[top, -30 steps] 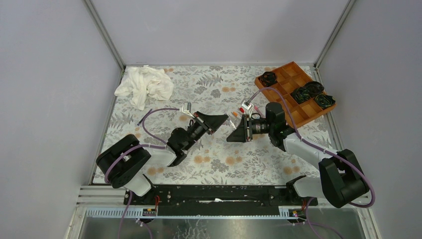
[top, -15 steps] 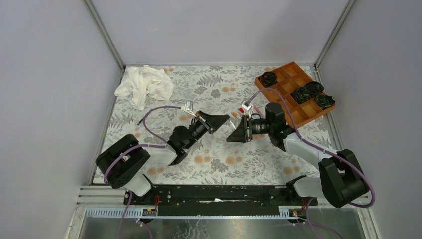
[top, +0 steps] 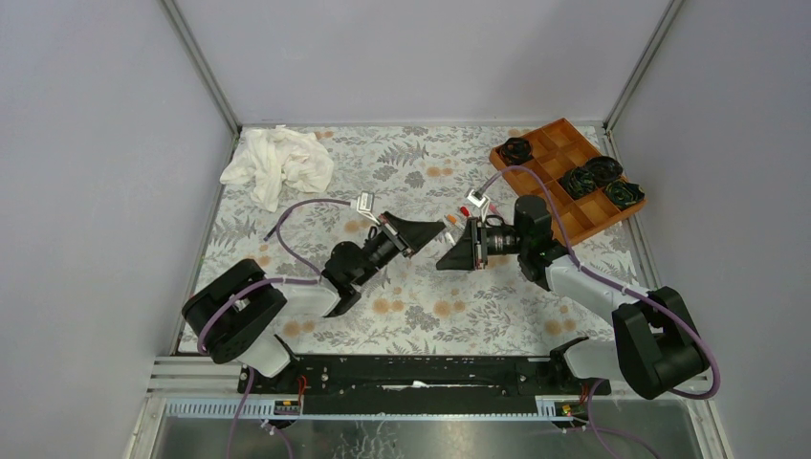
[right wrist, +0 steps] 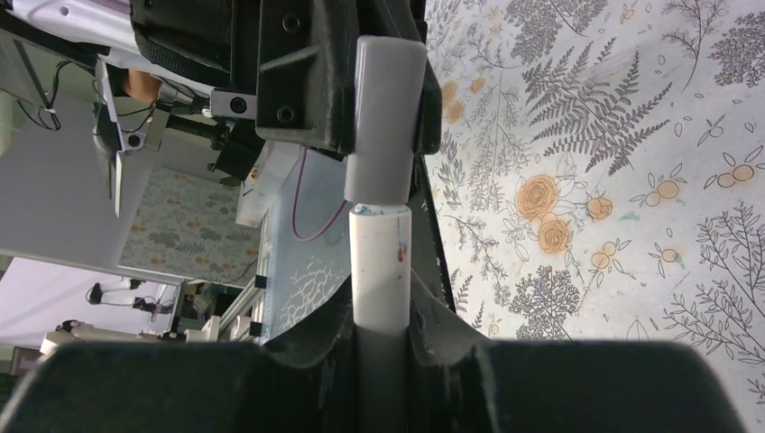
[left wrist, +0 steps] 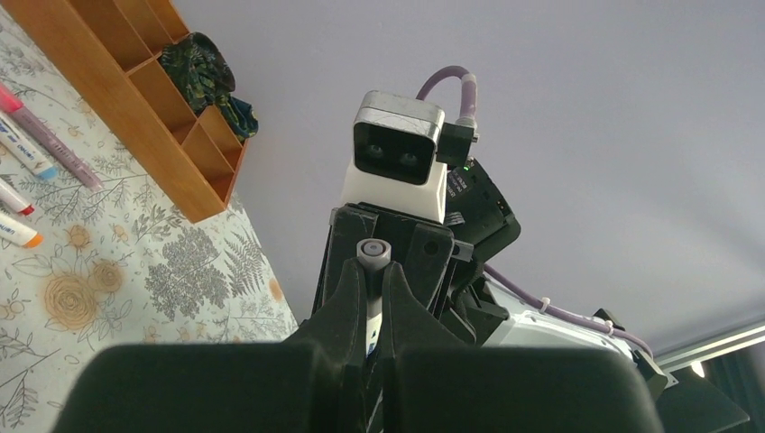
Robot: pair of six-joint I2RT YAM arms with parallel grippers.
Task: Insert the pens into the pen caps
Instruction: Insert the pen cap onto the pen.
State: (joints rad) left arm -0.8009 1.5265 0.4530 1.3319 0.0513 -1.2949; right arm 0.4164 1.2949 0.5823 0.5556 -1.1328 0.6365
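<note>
The two arms meet nose to nose over the middle of the floral mat, and the job hangs on one line between them. The right gripper is clamped on a white pen, whose barrel sticks straight out past its fingertips. The left gripper is pinched tight on a pale grey cap, held directly ahead of that barrel. In the right wrist view the pen's long axis runs straight toward the cap, and the cap's own axis lies almost on the same line, set only a shade to one side. The barrel's end sits right at the cap's mouth, touching or a hair short, I cannot tell which. So the cap lies dead ahead of the pen, along its length, and each arm is as near as the other. The coming move looks like the left gripper opening to let go of the cap. Other pens lie flat on the mat beside the wooden tray, well apart from both grippers.
</note>
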